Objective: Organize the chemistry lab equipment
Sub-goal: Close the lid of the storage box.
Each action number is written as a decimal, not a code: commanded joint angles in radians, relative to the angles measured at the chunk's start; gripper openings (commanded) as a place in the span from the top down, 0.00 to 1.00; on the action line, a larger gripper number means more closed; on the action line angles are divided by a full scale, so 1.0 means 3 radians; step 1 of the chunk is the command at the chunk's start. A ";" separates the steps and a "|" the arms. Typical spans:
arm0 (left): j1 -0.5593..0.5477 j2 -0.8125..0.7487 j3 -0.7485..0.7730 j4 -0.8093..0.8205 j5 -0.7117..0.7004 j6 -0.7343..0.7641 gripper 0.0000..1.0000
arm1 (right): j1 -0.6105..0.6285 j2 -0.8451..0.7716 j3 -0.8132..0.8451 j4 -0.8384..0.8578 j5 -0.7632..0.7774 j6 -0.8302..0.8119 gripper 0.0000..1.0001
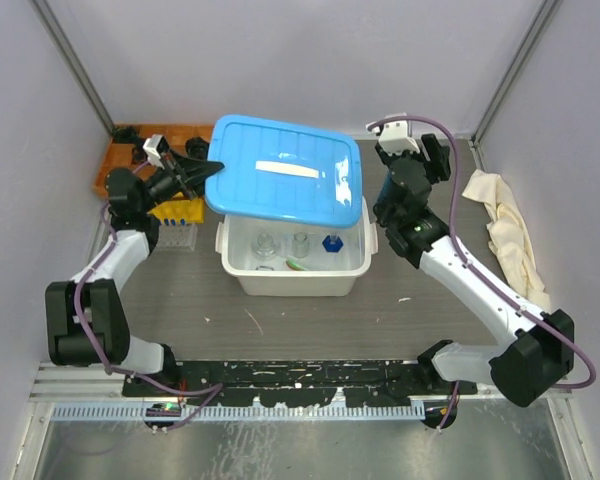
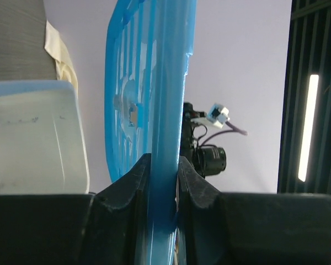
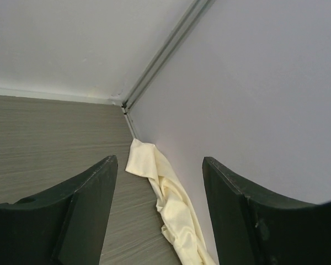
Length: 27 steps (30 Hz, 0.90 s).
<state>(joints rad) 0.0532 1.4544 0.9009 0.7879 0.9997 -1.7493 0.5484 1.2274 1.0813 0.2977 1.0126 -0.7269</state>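
My left gripper (image 1: 202, 172) is shut on the left edge of a blue lid (image 1: 285, 172), which covers the back part of a white bin (image 1: 295, 280). In the left wrist view both fingers (image 2: 133, 185) press the lid's rim (image 2: 165, 110), with the bin (image 2: 33, 143) to the left. Inside the bin lie a small glass flask (image 1: 265, 245), a clear glass tube (image 1: 300, 244), a blue cap (image 1: 332, 243) and a green spoon (image 1: 298, 265). A yellow tube rack (image 1: 175, 212) stands under my left wrist. My right gripper (image 1: 435, 158) is open and empty beside the lid's right end.
An orange tray (image 1: 120, 160) of black parts sits in the back left corner. A cream cloth (image 1: 505, 225) lies along the right wall, and the right wrist view shows this cloth (image 3: 171, 204) between the spread fingers (image 3: 94, 187). Walls close in on three sides.
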 commanded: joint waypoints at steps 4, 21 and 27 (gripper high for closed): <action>-0.0053 -0.0445 -0.0566 0.0698 0.0063 -0.0331 1.00 | -0.0036 0.0194 0.0254 -0.0406 -0.0071 0.0611 0.32; -0.0060 -0.1161 -0.1425 0.0017 -0.0106 0.0166 1.00 | -0.0053 0.0310 0.0406 -0.0728 -0.0265 0.1005 0.34; -0.0069 -0.1188 -0.1486 -0.0160 -0.0143 0.0319 1.00 | -0.0054 0.0286 0.0391 -0.0826 -0.0316 0.1114 0.34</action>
<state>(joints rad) 0.0383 1.1275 0.4511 0.7715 0.9688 -1.7252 0.5346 1.3361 1.1580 0.0505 0.9291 -0.4370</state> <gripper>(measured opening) 0.215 0.664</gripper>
